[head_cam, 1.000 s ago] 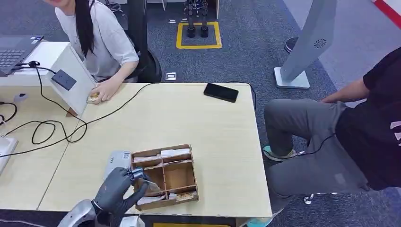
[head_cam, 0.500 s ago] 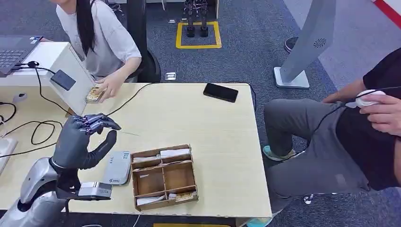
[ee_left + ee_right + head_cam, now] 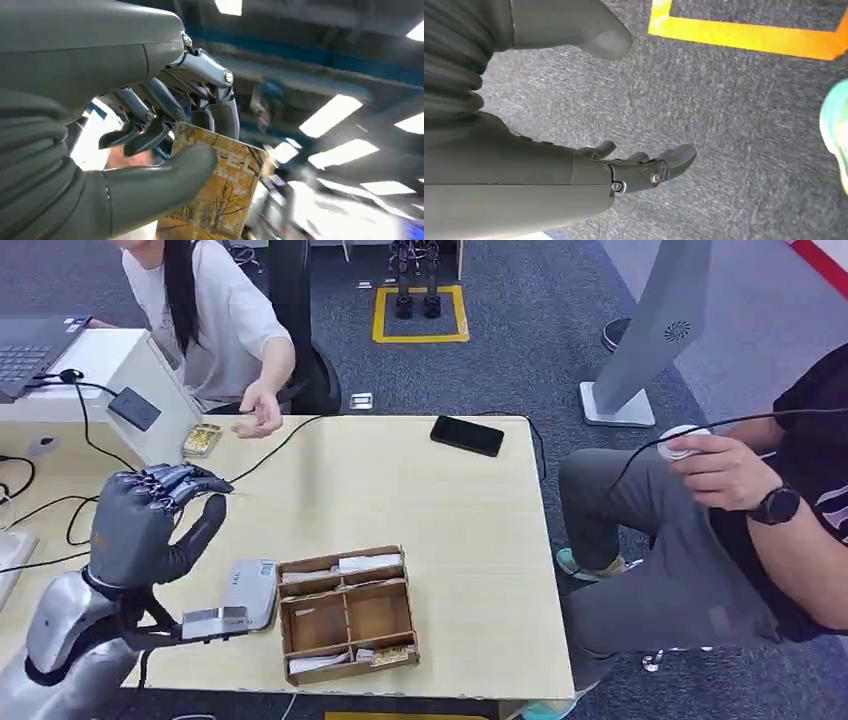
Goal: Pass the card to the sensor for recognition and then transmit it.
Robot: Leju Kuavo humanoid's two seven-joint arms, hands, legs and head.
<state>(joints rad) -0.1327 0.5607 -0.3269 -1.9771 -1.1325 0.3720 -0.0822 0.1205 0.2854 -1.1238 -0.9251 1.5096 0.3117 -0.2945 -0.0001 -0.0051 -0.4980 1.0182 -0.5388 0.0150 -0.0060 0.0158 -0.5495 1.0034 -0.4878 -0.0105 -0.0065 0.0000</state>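
- Card [image 3: 215, 200]: yellow tree print, pinched between thumb and fingers of the left hand [image 3: 140, 525], raised above the table [image 3: 420, 490], near the sensor [image 3: 134, 408].
- Handling advice: keep the pinch firm and bring the card's flat face squarely to the sensor.
- Right hand [image 3: 644, 167]: holds nothing, fingers loosely apart, hanging over carpet.
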